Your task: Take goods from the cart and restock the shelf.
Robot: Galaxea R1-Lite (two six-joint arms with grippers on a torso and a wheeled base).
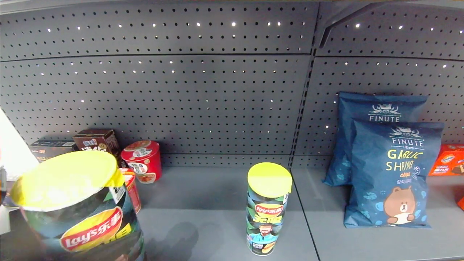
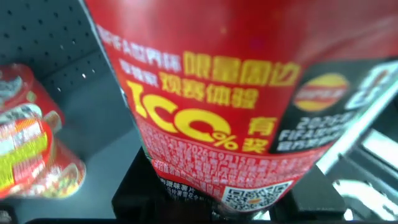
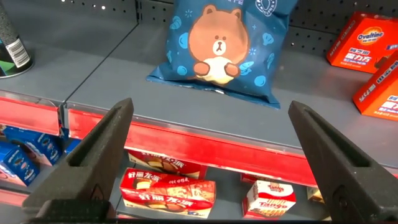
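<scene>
My head view shows the can [image 1: 78, 206] raised at near left, over the front of the shelf [image 1: 217, 195]. It has a yellow lid and a dark wrap with a red-and-yellow logo. The left wrist view adds its other side, which is red and crowded with yellow print above a code square. There the left pincer [image 2: 217, 199] is clenched on the can, with a red cup [image 2: 34, 149] beside it on the shelf. A second can [image 1: 268, 212] stands upright mid-shelf, well apart from a blue bag [image 1: 393, 177] propped to the right. From the right wrist I see the right pincer [image 3: 211, 168] released, its fingers [image 3: 93, 162] wide apart before the shelf's red strip [image 3: 205, 140], facing that bag. Below the strip are boxes [image 3: 168, 190] on a lower level.
</scene>
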